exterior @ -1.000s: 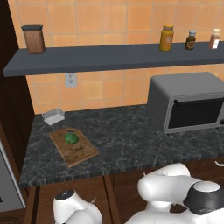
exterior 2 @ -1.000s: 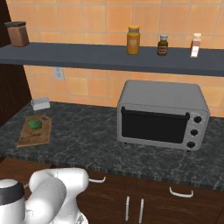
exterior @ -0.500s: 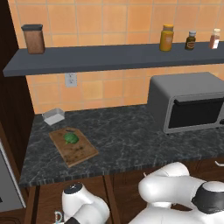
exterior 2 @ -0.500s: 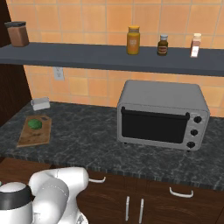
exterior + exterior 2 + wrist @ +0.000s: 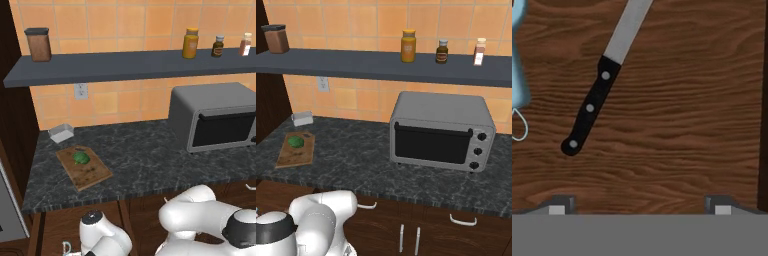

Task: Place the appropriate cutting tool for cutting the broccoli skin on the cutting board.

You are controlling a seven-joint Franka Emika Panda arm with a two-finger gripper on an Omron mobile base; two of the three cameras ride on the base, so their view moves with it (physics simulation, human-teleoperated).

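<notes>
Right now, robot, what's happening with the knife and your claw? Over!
Gripper open, nothing held, above wood surface. Knife lying flat on it, untouched, blue peeler beside. Broccoli sits on cutting board. Nothing blocking knife handle.

Even, soft rendered light, faint shadows, no glare, slightly coarse, blurred detail

Toaster oven (image 5: 440,131) on the counter (image 5: 145,155); jars on the shelf (image 5: 125,65).
</notes>
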